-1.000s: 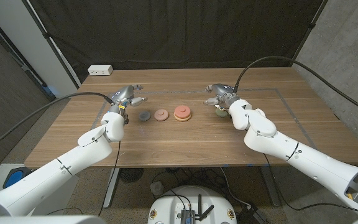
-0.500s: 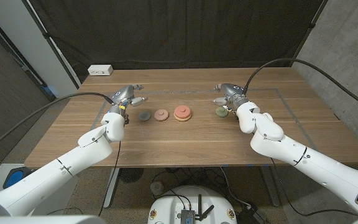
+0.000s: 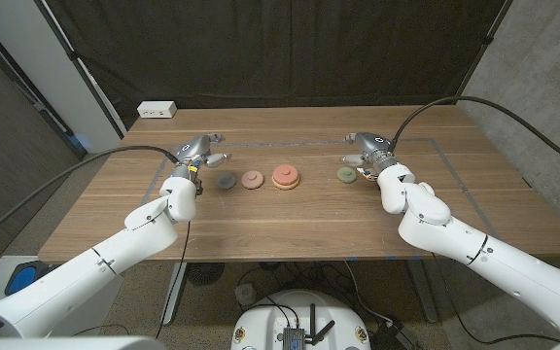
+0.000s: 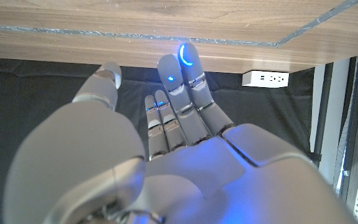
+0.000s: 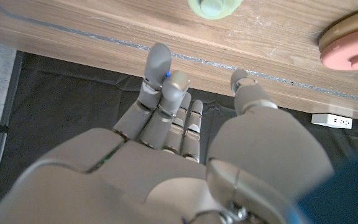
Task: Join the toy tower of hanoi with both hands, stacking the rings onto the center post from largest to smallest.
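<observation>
On the wooden table [image 3: 290,219] the tower base [image 3: 285,182] carries an orange ring [image 3: 285,174]. Left of it lie a pink ring [image 3: 252,179] and a dark grey ring [image 3: 226,181]. A green ring [image 3: 346,174] lies to the right of the base. My left hand [image 3: 198,151] stands just left of the dark ring, fingers apart, holding nothing. My right hand [image 3: 369,149] is just right of and behind the green ring, apart from it and holding nothing. In the right wrist view the green ring [image 5: 215,7] and the orange ring [image 5: 353,43] show beyond my right hand's fingers [image 5: 160,74].
A white power strip [image 3: 157,110] sits at the table's far left corner, also seen as the power strip [image 4: 265,78] past my left hand [image 4: 166,149]. A thin taped line [image 3: 436,146] runs across the tabletop. Black curtains hang behind the table.
My right hand has moved right and off the green ring, which now lies uncovered on the table. The left hand and the other rings have not moved.
</observation>
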